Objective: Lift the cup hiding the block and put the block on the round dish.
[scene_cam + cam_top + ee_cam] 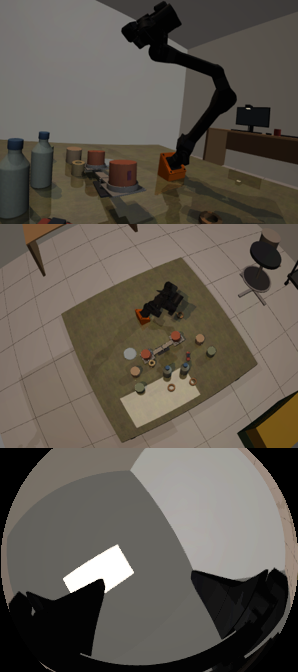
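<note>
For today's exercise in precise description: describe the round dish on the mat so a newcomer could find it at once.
Start at the olive-green mat and find the small balance near its middle, with an orange-red cup on each end. The round dish lies flat just beyond the end farther from the arm's orange base. It alone is pale blue and flat; its neighbours are upright cylinders.

Olive table (93, 326), balance (161, 349), dish (130, 353), bottles (167, 371)

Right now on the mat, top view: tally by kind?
Red cups on the balance: 2
Tan cylinders: 2
Green cylinders: 2
Bottles with blue caps: 2
Rings: 4
Round dish: 1
Small red object, too small to tell: 1
Total: 14
</note>
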Motion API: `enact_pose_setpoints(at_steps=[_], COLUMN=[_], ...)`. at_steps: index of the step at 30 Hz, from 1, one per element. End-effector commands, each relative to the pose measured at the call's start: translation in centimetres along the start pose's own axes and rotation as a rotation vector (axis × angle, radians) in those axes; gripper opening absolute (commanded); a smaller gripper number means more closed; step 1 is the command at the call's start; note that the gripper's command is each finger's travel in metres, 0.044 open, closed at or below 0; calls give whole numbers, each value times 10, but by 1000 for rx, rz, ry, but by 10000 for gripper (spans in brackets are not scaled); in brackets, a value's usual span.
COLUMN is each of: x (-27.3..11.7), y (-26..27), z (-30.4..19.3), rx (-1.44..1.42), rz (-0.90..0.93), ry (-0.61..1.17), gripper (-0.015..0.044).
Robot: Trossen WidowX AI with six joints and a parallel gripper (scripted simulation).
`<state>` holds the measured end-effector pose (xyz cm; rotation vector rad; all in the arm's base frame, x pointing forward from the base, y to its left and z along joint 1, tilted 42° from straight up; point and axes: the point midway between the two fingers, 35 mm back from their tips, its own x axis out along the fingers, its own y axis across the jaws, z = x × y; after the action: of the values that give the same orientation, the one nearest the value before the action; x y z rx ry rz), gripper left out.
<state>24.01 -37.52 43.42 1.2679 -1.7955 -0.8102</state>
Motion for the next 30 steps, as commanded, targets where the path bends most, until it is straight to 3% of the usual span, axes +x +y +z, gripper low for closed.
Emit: enact_pose_setpoints(at_steps=[1, 30], x=[2, 0], y=[-11, -104], z=[0, 22], rx=[-132, -1015], rz=[-35, -304], ry=[40, 413], gripper=[440, 440])
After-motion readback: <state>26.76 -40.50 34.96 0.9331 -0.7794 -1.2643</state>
